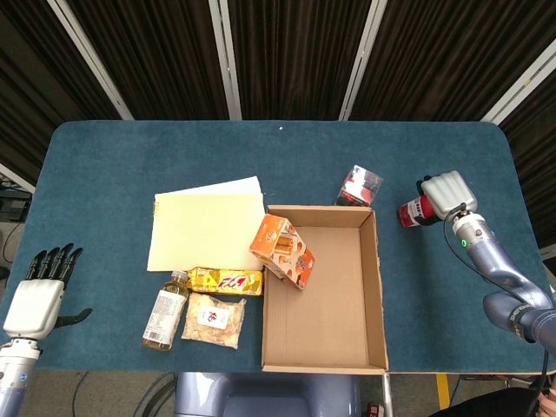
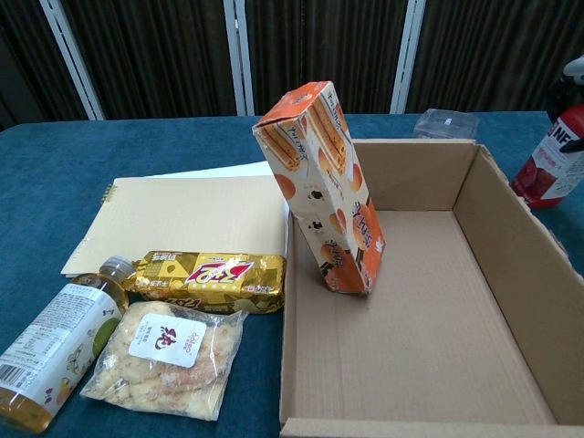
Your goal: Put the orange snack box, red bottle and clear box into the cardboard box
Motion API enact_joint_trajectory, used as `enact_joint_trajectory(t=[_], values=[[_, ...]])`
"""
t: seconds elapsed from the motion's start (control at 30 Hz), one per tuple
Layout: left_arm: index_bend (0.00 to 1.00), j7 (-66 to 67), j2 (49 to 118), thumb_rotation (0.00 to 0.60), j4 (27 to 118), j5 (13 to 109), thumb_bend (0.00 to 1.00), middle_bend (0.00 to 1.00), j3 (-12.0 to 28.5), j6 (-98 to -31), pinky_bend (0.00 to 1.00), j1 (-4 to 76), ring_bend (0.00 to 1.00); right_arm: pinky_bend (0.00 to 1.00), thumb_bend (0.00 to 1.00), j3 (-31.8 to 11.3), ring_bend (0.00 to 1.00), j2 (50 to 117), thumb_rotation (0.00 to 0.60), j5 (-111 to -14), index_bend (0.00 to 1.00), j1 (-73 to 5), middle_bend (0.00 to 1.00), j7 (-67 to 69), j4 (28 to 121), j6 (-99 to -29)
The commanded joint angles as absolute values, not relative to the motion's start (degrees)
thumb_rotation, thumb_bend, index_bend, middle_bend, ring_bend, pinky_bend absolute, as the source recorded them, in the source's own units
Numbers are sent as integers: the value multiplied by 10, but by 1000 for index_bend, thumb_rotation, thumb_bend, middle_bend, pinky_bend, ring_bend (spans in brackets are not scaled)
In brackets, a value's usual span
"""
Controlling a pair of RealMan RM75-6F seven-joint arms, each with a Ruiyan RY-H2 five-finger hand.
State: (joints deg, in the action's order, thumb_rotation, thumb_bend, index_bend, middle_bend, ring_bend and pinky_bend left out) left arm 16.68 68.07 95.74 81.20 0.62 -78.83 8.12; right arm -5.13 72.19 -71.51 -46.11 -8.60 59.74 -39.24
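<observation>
The orange snack box (image 1: 281,252) (image 2: 324,187) stands tilted inside the cardboard box (image 1: 375,287) (image 2: 511,242), against its left wall. Just behind the cardboard box's far wall sits the clear box (image 1: 359,185) (image 2: 445,123). My right hand (image 1: 445,192) (image 2: 568,87) grips the red bottle (image 1: 412,212) (image 2: 553,157) from its top end, right of the cardboard box; the bottle leans over. My left hand (image 1: 39,296) hangs at the table's front left edge, fingers apart and empty.
Left of the cardboard box lie a yellow notebook (image 1: 207,228) (image 2: 182,219), a gold snack pack (image 1: 226,281) (image 2: 208,278), a tea bottle (image 1: 165,310) (image 2: 50,351) and a clear bag of snacks (image 1: 214,320) (image 2: 164,358).
</observation>
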Motion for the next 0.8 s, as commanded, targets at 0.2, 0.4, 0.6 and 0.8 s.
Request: enact_joint_trajectory(t=[0.2, 0.4, 0.6, 0.8], values=[[0, 156, 675, 524, 960, 820, 0, 0, 5, -789, 0, 82, 0, 810, 365, -61, 615, 693, 600, -715, 544, -450, 435, -106, 642, -427], [0, 141, 668, 525, 961, 831, 1, 0, 1, -792, 0, 81, 0, 811, 365, -84, 618, 621, 600, -700, 558, -443, 441, -163, 758, -475], [0, 124, 660, 527, 963, 847, 1, 0, -3, -806, 0, 75, 0, 812, 365, -115, 618, 560, 600, -671, 559, -449, 442, -229, 883, -512], [0, 115, 657, 527, 962, 856, 2, 0, -5, -815, 0, 71, 0, 811, 365, -143, 617, 516, 600, -641, 562, -464, 444, -299, 995, -540]])
